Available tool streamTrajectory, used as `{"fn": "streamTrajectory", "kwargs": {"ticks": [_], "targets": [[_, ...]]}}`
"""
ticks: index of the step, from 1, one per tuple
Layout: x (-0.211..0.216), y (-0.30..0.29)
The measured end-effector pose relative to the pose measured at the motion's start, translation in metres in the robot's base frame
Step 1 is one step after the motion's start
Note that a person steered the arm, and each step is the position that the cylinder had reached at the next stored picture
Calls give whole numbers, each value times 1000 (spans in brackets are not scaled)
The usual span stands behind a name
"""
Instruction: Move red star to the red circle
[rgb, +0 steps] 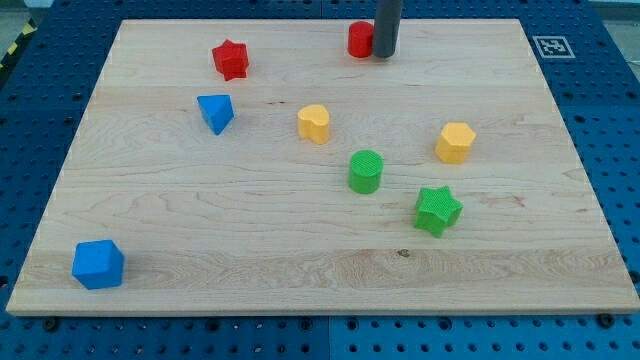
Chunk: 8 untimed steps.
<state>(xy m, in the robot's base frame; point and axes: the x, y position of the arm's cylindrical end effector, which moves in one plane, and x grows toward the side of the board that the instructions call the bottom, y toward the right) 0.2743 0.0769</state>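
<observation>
Resting at the wooden board's (300, 240) top edge, my tip (385, 55) touched the smooth red circle (359, 39) just left, no claw fitted, ridged red star (230, 59) well left.

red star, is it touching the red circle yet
No, the red star sits apart at the view's upper left, with bare board between it and the red circle, which is beside my tip.

Rod: a straight dark cylinder, upright, entering from the view's top edge at about 12 o'clock.
My tip (386, 55): its lower end, down at the board's surface near the far edge.
Arm above: cut off by the frame, not visible.
</observation>
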Motion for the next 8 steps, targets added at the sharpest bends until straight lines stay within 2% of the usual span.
{"fn": "streamTrajectory", "kwargs": {"ticks": [1, 2, 4, 5, 6, 8], "targets": [[-7, -31], [-32, -39], [21, -39], [26, -41], [46, -70], [46, -75]]}}
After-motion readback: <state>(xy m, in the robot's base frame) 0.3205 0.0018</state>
